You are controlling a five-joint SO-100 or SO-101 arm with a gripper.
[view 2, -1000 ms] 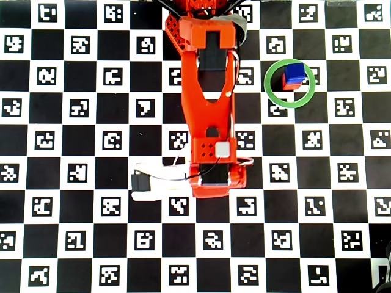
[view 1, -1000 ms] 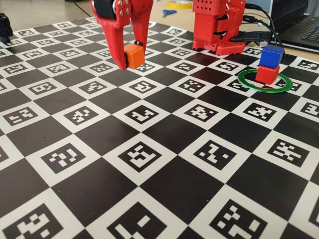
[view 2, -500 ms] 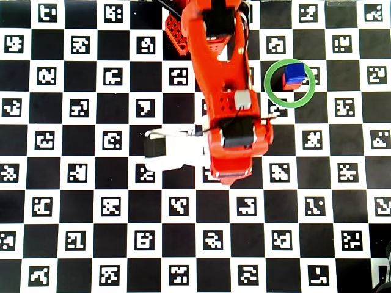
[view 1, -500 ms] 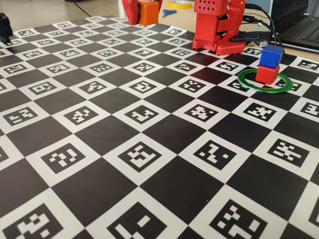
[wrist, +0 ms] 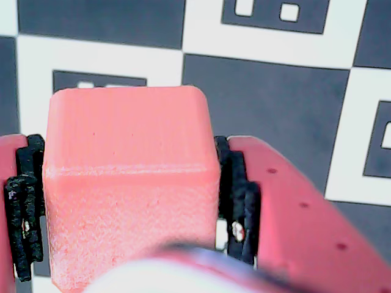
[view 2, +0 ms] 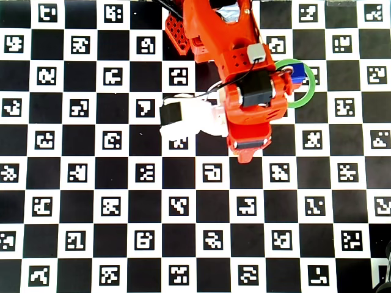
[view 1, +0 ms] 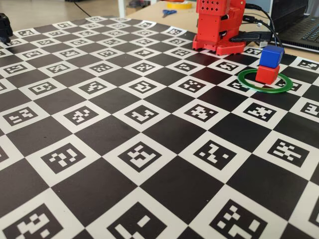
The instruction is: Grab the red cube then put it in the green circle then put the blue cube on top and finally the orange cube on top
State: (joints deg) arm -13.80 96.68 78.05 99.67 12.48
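Note:
In the wrist view the orange cube (wrist: pixel 128 177) fills the space between the black pads (wrist: pixel 235 195) of my gripper (wrist: pixel 128 201), which is shut on it above the checkered mat. The fixed view shows neither gripper nor orange cube. There the blue cube (view 1: pixel 271 56) sits on the red cube (view 1: pixel 267 74) inside the green circle (view 1: pixel 249 81) at the right back. In the overhead view my arm (view 2: pixel 247 97) reaches over the left side of the green circle (view 2: pixel 303 97). It hides the orange cube and the red cube, and most of the blue cube (view 2: pixel 297 71) shows.
The red arm base (view 1: pixel 219 25) stands at the back of the marker-printed checkered mat (view 1: pixel 149 149). Behind it lie a laptop (view 1: pixel 304 30), scissors (view 1: pixel 168 11) and a yellow tape roll (view 1: pixel 179 4). A black object (view 1: pixel 5 27) sits at the far left edge.
The arm has lifted the orange cube up out of the fixed view. In the overhead view it has swung back and right, toward the green circle. The stacked cubes have not moved.

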